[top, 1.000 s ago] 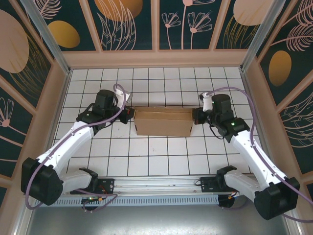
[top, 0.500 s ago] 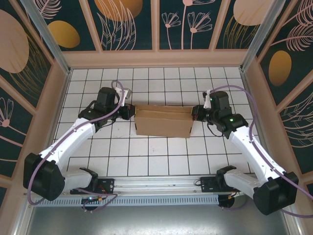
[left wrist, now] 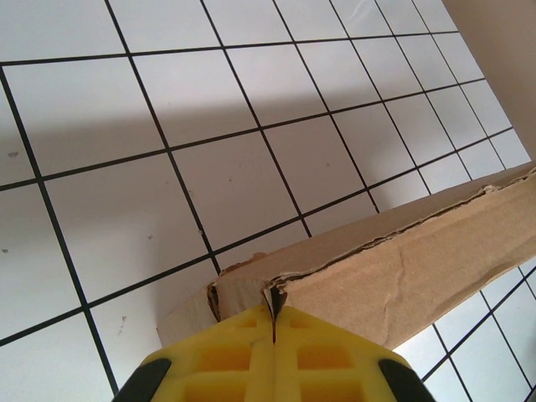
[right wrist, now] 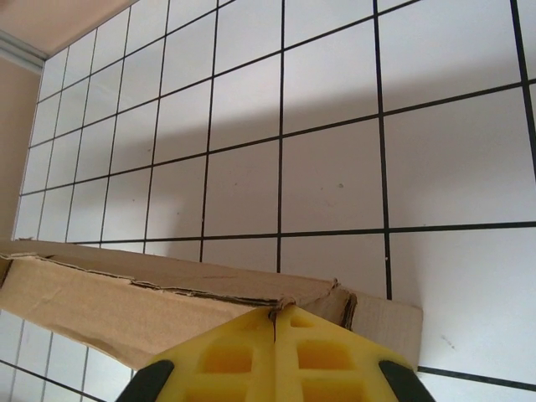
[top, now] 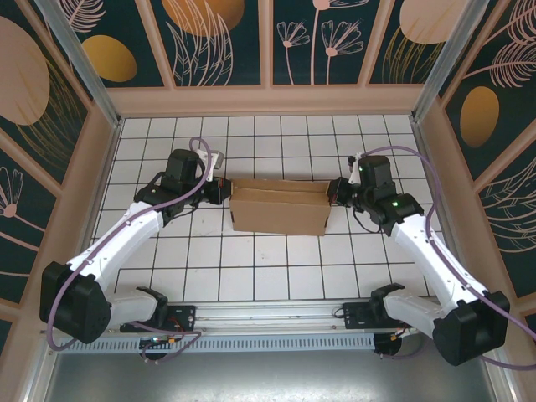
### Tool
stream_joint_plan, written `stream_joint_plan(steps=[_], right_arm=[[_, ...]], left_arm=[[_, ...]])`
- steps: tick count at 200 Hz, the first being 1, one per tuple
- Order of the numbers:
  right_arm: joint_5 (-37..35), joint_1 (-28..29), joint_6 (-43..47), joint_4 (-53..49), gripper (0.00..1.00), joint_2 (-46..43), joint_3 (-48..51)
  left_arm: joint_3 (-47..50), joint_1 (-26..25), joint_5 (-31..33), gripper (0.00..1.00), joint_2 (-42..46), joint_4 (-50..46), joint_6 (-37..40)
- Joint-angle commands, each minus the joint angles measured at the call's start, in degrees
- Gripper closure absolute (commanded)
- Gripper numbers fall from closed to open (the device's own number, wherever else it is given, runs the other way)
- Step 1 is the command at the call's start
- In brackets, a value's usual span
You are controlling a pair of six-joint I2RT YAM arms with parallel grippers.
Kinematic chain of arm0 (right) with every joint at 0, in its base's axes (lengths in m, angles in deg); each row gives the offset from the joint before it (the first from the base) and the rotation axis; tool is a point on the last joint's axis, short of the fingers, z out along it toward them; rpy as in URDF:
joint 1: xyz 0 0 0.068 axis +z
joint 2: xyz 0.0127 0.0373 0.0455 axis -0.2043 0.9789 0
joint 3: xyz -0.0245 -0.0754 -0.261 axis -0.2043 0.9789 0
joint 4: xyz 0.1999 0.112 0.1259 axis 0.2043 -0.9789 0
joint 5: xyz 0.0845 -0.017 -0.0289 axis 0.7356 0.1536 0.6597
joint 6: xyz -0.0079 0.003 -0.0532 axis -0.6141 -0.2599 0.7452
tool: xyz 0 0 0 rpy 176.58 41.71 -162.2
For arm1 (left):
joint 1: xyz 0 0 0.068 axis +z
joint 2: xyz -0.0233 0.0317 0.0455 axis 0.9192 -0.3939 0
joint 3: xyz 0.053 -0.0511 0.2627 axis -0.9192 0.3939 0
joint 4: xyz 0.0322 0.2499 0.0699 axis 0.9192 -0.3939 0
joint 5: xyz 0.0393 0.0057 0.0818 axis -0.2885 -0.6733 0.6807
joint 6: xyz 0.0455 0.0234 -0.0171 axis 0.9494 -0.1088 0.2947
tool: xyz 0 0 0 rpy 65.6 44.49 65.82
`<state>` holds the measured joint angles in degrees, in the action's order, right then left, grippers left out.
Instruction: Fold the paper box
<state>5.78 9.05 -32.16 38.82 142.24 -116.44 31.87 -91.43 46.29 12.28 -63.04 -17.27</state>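
The paper box [top: 279,209] is a brown cardboard block, partly folded, lying across the middle of the tiled table. My left gripper [top: 224,191] is at its left end and my right gripper [top: 333,193] at its right end. In the left wrist view the yellow fingers [left wrist: 226,360] are shut, with a thin cardboard edge of the box [left wrist: 402,276] pinched in the seam at the left gripper [left wrist: 274,308]. In the right wrist view the right gripper [right wrist: 275,320] is likewise shut on the top corner edge of the box [right wrist: 109,301], whose layered, ragged top edges show.
The white tiled table [top: 251,268] lies inside tan walls with patterned panels. A metal rail [top: 276,322] with both arm bases runs along the near edge. A beige wall [right wrist: 17,100] stands to the left in the right wrist view.
My right gripper has shifted a little at the box's right end. The left gripper moved slightly at the left end. The box stayed put.
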Motion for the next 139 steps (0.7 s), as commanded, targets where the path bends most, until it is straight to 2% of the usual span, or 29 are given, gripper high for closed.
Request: stream_joint_plan(steps=[1,16,70,139], right_arm=[[8.0,1.5,-3.4,2.3,1.0,1.0,-1.4],[7.8,1.5,-2.4,2.0,1.0,1.0,-1.4],[-0.9,1.6,8.7,-4.2,1.0,-0.9,-1.2],[-3.0,1.5,13.4,-3.9,1.0,-4.1,1.7]], left_arm=[[-0.6,-0.9,-3.9,1.0,-1.0,-3.2,-0.1],[-0.6,-0.9,-3.7,1.0,-1.1,-3.5,0.0],[-0.6,-0.9,-2.9,1.0,-0.1,-4.5,0.6],[-2.0,-0.9,-0.4,1.0,0.7,-6.4,2.0]])
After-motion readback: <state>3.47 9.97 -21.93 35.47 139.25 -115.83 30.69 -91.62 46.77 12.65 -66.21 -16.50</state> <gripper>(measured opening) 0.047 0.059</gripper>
